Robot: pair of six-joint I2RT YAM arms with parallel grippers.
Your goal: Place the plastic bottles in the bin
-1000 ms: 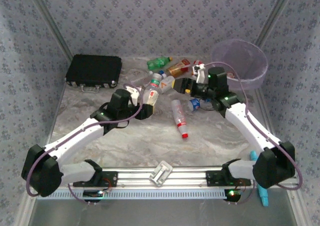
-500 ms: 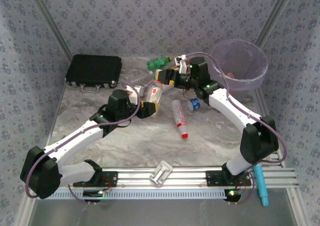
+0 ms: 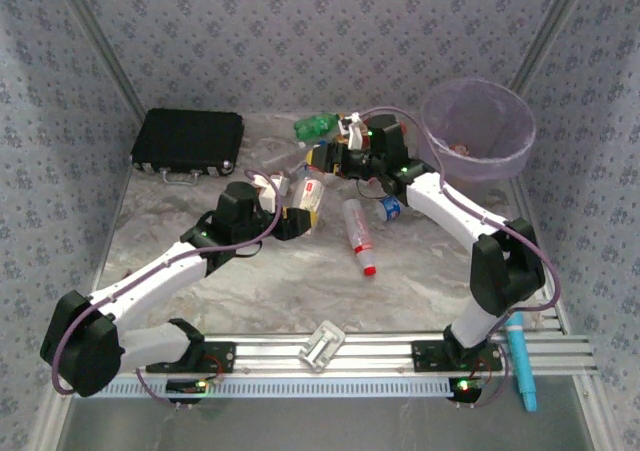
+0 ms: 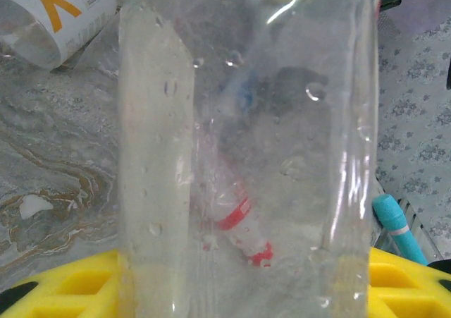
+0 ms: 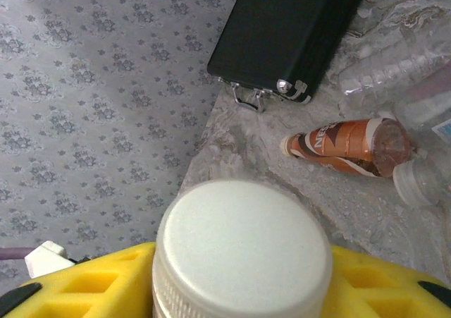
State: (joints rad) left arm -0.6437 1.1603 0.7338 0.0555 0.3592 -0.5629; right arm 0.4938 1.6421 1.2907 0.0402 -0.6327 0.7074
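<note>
My left gripper (image 3: 297, 211) is shut on a clear plastic bottle (image 3: 307, 193) with a red-and-white label; in the left wrist view that bottle (image 4: 246, 120) stands between the yellow pads (image 4: 63, 290). My right gripper (image 3: 335, 157) is at the back of the pile, its yellow pads (image 5: 91, 283) closing on either side of a white-capped bottle (image 5: 243, 244). A green bottle (image 3: 318, 124), a red-capped clear bottle (image 3: 358, 233) and a blue-capped one (image 3: 390, 208) lie on the table. An orange-brown bottle (image 5: 349, 145) lies beyond the cap. The pale-purple bin (image 3: 478, 129) stands at the far right.
A black case (image 3: 188, 141) lies at the far left corner, also in the right wrist view (image 5: 289, 36). Patterned walls close in the table on three sides. A blue tool (image 3: 520, 361) lies by the right arm's base and a small metal block (image 3: 322, 345) on the front rail.
My right arm swung left, away from the bin to the back of the bottle pile, and its jaws are closing on the white-capped bottle. My left arm barely moved with its bottle.
</note>
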